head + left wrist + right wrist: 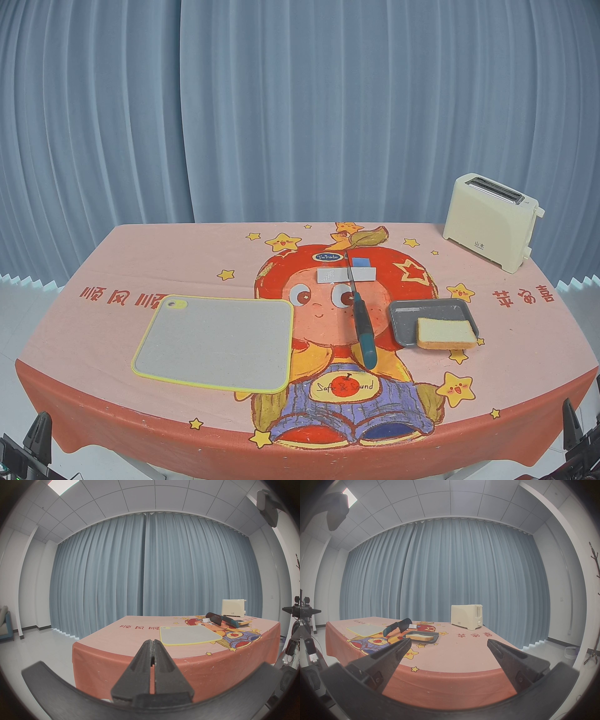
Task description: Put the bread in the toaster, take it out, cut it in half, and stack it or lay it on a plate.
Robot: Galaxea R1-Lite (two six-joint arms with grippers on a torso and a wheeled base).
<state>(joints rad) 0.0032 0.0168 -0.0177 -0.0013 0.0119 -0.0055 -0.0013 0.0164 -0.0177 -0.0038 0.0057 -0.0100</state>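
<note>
A slice of bread (446, 333) lies on a dark grey tray (406, 312) right of the table's middle; the bread (419, 637) on the tray (431, 634) also appears in the right wrist view. The cream toaster (491, 220) stands at the far right corner. A knife (362, 319) with a teal handle lies in the middle, its blade on a small stand. A grey cutting board (215, 342) with a yellow rim lies front left. My left gripper (152, 644) is shut, off the table's near left corner. My right gripper (449, 644) is open, off the near right corner.
The table wears a pink cartoon cloth (156, 262) that hangs over its curved front edge. Blue curtains (300, 106) close off the back. The left and far parts of the table are bare cloth.
</note>
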